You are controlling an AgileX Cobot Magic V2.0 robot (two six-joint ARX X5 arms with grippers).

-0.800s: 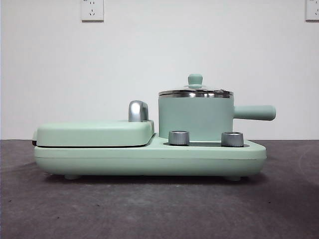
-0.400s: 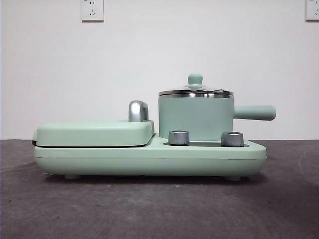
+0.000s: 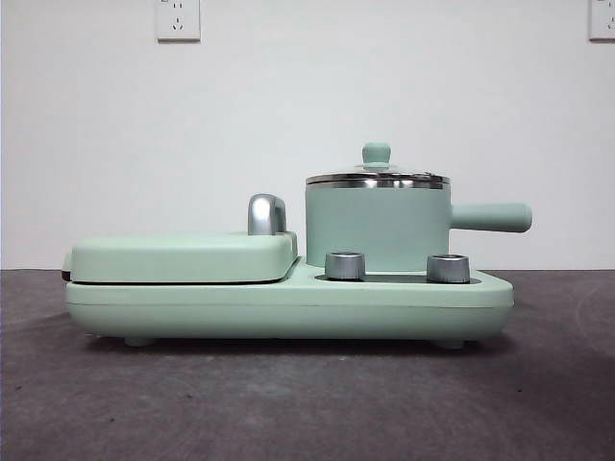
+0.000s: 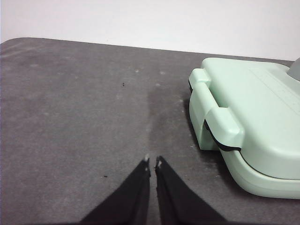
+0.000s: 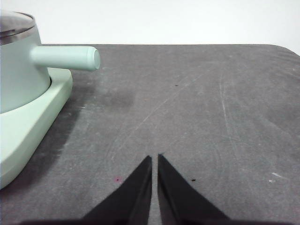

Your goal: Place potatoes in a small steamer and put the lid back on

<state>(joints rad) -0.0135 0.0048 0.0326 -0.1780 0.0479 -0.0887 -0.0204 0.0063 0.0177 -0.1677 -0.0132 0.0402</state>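
Nearest in the wrist views: left gripper [image 4: 153, 161] low over the dark grey table [image 4: 75, 122], its two black jaws pressed nearly together with only a thin slit between, gripping nothing. Right gripper [image 5: 155, 157] same pose over the table on the other side, two jaws almost closed, nothing held. Neither arm shows in the front view. Next, one mint-green appliance base [image 3: 288, 307] sits on the table, with two steel dials [image 3: 345, 265] on its front deck, the second dial [image 3: 448, 268] toward the pot-handle side. On the base, one flat griddle cover [image 3: 183, 257] closed, one chrome handle [image 3: 266, 213] rising behind it; the left wrist view sees the griddle end with its hinge tab [image 4: 220, 124], just beside the left gripper. One small steamer [image 3: 377, 227] stands upright on the base behind the dials, its single straight side handle [image 3: 492, 217] pointing out sideways; the right wrist view shows that handle [image 5: 65, 57] near the right gripper but apart from it. One lid [image 3: 377, 175] sits on the steamer rim, level, one mint knob [image 3: 376, 153] on top. No potato visible in any view; steamer inside cannot be seen. Farthest: white wall with two sockets, one [image 3: 178, 19] upper left, one [image 3: 602, 19] cut by the right edge.
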